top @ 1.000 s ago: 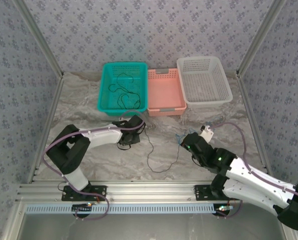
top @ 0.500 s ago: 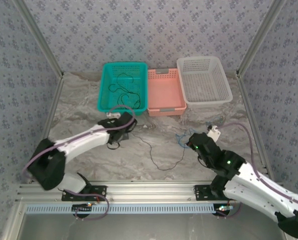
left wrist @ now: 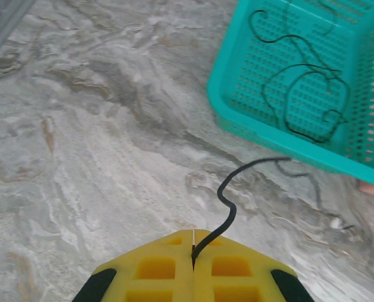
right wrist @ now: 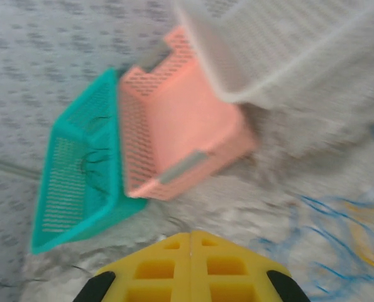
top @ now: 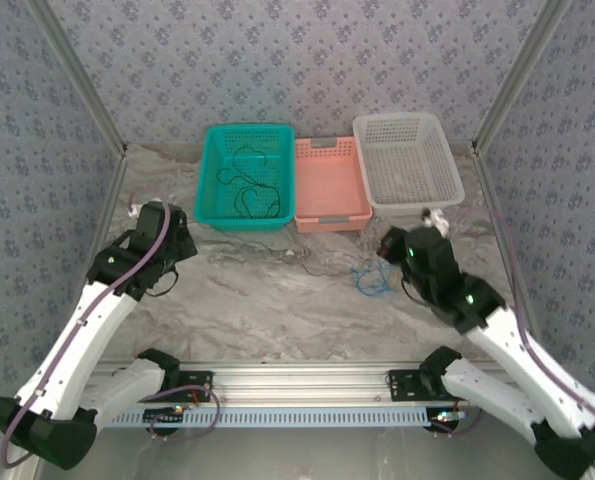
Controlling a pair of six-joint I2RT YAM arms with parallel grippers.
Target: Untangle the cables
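On the marble-patterned table (top: 257, 310), at its far edge, three baskets are lined up side by side: a teal basket (left wrist: 249, 129) on the left, a pink basket (top: 329, 190) in the middle and a white basket (top: 407, 165) on the right. Loose loops of thin black cable (left wrist: 286, 104) are seen lying on the floor of the teal basket.

Near the teal basket's front left corner, the left gripper (left wrist: 193, 242) is held high over the table. Its yellow fingers are pressed together, and a second black cable (left wrist: 227, 207) is pinched in the seam between them. From the fingertips this cable is carried in a curve towards the basket's near wall and is laid on the table just in front of it. In the overhead view it is drawn out as a faint line towards the middle of the table.

Farther right, in front of the white basket, the right gripper (right wrist: 190, 242) is seen with its fingers closed flat against each other, and nothing is visible between them. A small tangle of blue cable (top: 369, 281) is left on the table just beside it. In the blurred wrist view, pale yellowish cable (right wrist: 363, 239) is mixed in with the blue. The tangle is not touched by the gripper.
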